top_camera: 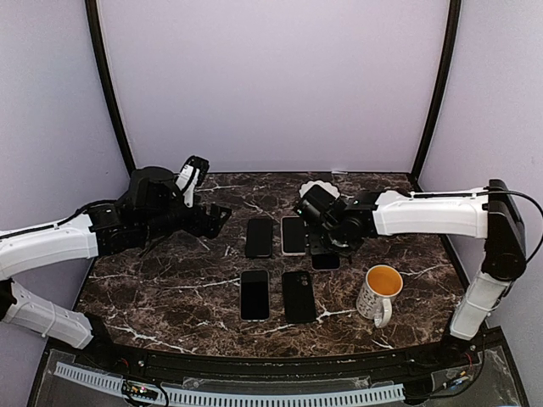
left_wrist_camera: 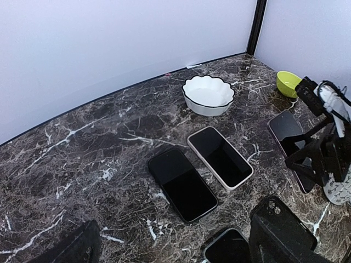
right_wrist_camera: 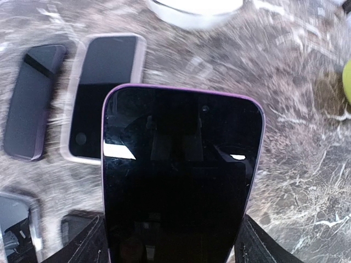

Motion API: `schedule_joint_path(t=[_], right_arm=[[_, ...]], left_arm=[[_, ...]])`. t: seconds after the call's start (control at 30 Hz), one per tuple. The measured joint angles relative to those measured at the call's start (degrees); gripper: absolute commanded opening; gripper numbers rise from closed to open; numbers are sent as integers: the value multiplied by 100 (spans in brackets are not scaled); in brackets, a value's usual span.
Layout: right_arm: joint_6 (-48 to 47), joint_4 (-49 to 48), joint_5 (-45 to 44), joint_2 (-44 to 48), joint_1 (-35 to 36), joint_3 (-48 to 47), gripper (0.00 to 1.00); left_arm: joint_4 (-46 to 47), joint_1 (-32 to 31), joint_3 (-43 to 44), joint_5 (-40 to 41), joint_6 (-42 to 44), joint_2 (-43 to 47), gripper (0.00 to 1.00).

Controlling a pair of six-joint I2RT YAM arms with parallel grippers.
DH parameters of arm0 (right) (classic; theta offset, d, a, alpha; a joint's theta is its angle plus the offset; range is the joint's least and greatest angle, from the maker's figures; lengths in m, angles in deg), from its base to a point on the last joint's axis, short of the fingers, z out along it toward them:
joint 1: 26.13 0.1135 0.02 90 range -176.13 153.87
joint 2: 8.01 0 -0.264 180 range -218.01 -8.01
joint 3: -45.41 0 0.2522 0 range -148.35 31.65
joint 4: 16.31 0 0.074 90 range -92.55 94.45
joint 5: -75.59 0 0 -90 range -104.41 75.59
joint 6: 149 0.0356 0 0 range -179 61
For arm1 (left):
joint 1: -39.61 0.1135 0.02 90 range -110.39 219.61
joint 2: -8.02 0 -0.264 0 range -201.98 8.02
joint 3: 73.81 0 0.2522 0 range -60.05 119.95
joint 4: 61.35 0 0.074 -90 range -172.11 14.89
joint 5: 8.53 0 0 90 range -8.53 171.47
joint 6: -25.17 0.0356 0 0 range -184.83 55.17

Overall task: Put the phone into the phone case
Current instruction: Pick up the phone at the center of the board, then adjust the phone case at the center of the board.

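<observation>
The right arm's jaws grip a purple-rimmed phone [right_wrist_camera: 181, 175] by its sides, holding it above the marble table [top_camera: 170, 288], probably to carry it to its case. The left arm's jaws are wide open and empty, off to the side.

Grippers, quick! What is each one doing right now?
Left gripper: open, holding nothing.
Right gripper: closed on the purple phone.
</observation>
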Motion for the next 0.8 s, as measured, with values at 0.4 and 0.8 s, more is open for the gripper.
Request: schedule_joint_path(t=[0.4, 0.8], right_arm=[[-157, -767, -404, 1419, 920, 807, 42], [-826, -2234, -66, 3543, 911, 2601, 42]], left_arm=[[249, 28, 127, -2540, 282, -1246, 82], [-1167, -201, 2575, -3635, 1014, -3978, 69]])
